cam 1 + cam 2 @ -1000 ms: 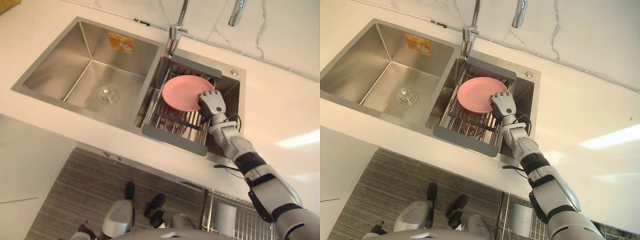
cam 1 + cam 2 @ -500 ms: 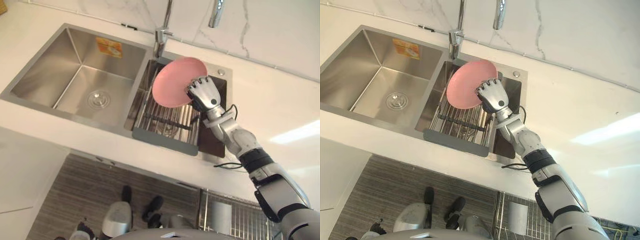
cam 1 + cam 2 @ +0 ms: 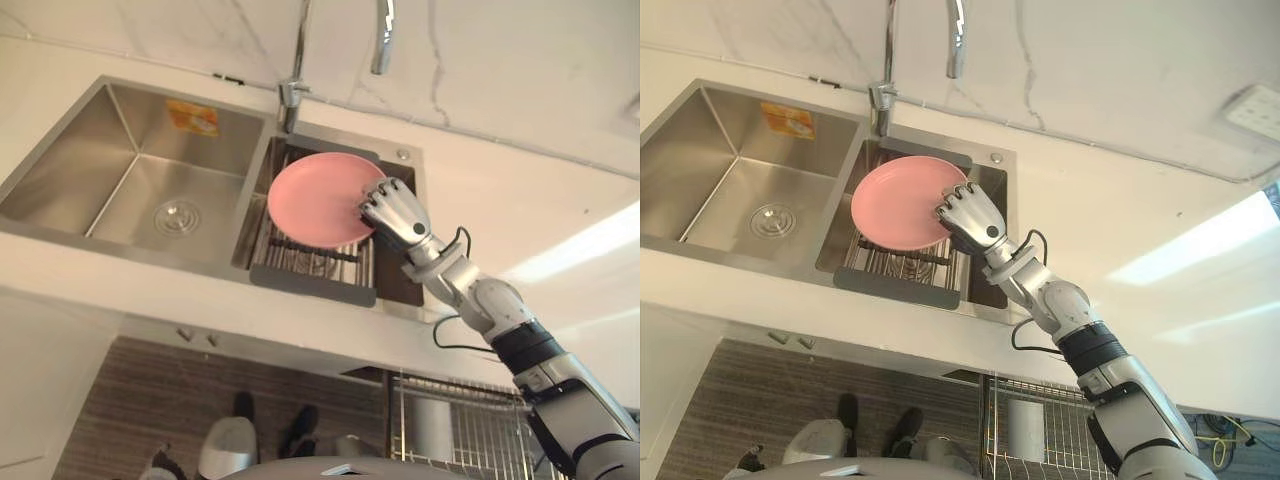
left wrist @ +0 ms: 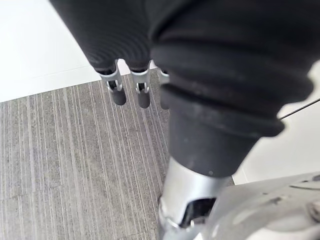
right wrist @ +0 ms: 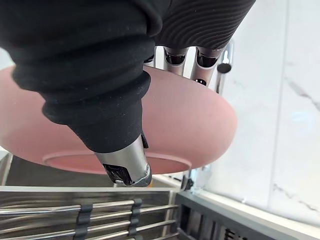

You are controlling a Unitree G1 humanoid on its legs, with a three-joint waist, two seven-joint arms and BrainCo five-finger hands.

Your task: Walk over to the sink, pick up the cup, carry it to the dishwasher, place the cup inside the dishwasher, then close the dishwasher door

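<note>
Moved: the pink plate has been lifted off the drying rack.
Sink: rack seated in its right basin.
Plate: held above the sink's right basin.
Right hand: clamped on the plate's rim.
Left hand: fingers straight, over the floor.

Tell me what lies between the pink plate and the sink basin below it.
A wire dish rack sits in the sink basin under the pink plate, which the right hand grips; the right wrist view shows it.

The right arm is stretched forward from the lower right with the right hand curled on the rim of a pink plate; the left hand is held low, fingers straight.
</note>
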